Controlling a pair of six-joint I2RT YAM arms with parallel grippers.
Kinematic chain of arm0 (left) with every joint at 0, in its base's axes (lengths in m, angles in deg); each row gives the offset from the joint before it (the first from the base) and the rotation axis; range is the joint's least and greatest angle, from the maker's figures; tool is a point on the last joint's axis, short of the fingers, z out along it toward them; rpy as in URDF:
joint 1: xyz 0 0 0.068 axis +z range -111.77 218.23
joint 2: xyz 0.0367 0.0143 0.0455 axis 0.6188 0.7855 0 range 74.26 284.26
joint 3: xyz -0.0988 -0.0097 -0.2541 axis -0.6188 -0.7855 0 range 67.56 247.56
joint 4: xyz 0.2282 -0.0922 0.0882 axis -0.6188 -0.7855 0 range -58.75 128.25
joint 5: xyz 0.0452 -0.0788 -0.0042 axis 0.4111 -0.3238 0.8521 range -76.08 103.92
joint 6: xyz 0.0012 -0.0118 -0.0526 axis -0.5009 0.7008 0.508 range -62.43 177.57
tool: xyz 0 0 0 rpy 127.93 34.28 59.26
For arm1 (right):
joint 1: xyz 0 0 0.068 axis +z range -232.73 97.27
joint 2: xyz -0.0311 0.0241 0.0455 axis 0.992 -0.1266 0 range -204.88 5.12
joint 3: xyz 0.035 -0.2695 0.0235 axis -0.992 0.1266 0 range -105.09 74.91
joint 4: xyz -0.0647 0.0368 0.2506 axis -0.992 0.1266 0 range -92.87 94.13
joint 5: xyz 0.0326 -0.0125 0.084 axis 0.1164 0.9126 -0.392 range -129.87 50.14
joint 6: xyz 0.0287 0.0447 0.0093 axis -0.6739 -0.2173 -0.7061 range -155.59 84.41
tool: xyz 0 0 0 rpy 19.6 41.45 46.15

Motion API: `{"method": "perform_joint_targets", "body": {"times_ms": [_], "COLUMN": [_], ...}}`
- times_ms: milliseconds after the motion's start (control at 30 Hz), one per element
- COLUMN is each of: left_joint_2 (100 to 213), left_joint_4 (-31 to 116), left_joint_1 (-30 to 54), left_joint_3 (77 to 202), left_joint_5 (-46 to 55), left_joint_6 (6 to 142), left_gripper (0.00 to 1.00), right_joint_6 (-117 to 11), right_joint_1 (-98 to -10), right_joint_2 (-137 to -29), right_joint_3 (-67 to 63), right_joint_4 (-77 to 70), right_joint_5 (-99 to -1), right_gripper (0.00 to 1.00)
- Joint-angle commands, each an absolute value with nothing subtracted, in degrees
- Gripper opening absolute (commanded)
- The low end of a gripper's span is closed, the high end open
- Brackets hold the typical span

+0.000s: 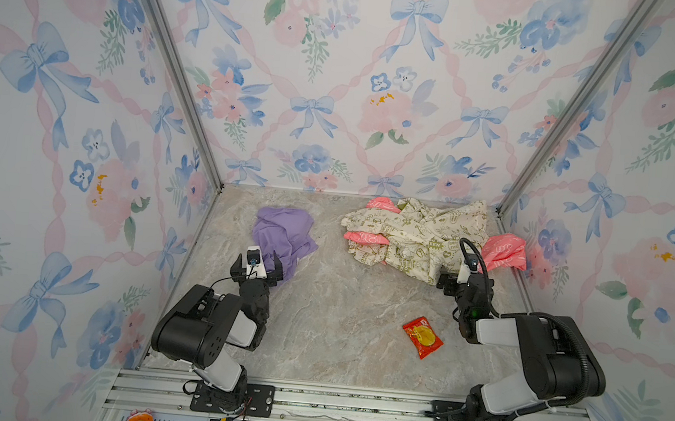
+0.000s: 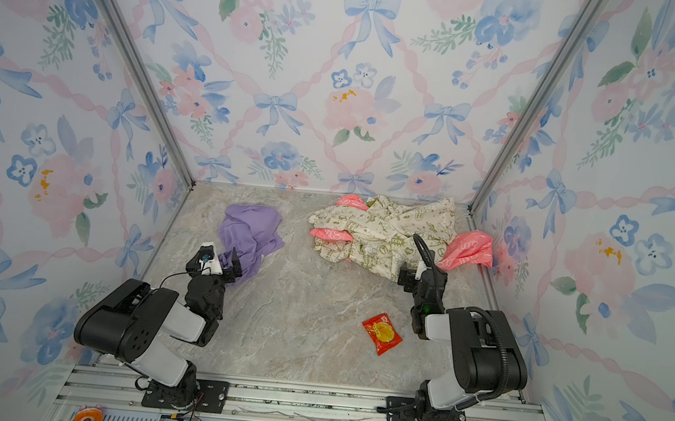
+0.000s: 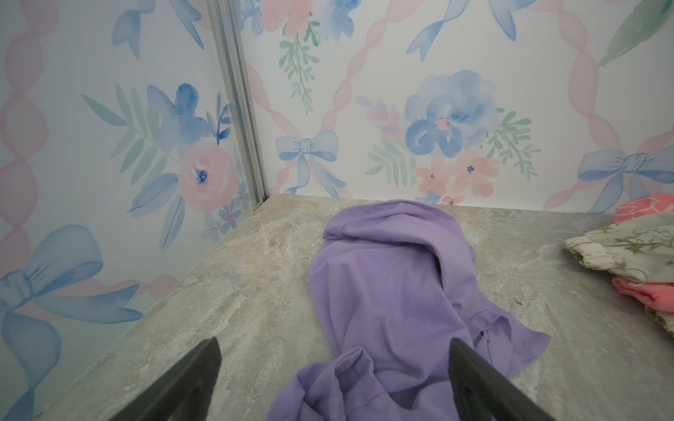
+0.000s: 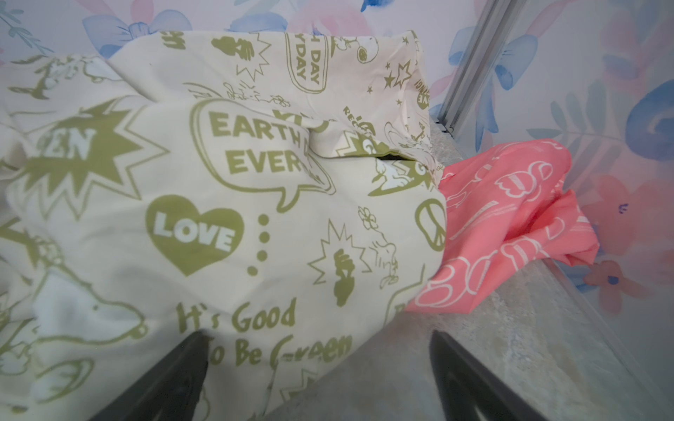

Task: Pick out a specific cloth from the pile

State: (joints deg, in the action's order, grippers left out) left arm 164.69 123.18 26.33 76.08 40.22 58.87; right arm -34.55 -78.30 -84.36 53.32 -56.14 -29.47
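The cloth (image 1: 282, 231), near end partly behind the wide-open left claw (image 1: 258, 262); right claw (image 4: 317, 339) likewise open, tips unclear from above.

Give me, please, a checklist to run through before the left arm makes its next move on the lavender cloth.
1. The left gripper is open: ok, jaws wide apart.
2. The lavender cloth is lined up with it: ok, its near folds lie between the jaws in the left wrist view.
3. That cloth is apart from the pile: ok, bare table lies between them.
4. The right gripper is empty: ok, it is open at the edge of the cream cloth. Contact: cannot tell.
5. The red packet is out of the way: ok, it lies nearer the right arm.
6. White mark on the lavender cloth: cannot tell, none visible.
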Motion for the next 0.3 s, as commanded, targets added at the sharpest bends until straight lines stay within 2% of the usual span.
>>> {"method": "perform_joint_targets", "body": {"times_ms": [0,267], "left_joint_2": [164.4,163.5], "left_joint_4": [122.0,117.7], "left_joint_1": [26.8,29.3], "left_joint_3": [76.3,77.6], "left_joint_5": [41.0,35.2], "left_joint_6": [59.6,60.9], "left_gripper": [0.98,0.98], "right_joint_6": [-35.5,-35.4], "right_joint_1": [-78.8,-79.0], "right_joint_2": [-83.6,-83.6], "right_joint_3": [52.5,52.5], "right_joint_4": [-55.0,-54.9], "right_joint_5": [-30.5,-30.5], "right_gripper": [0.97,0.97]}}
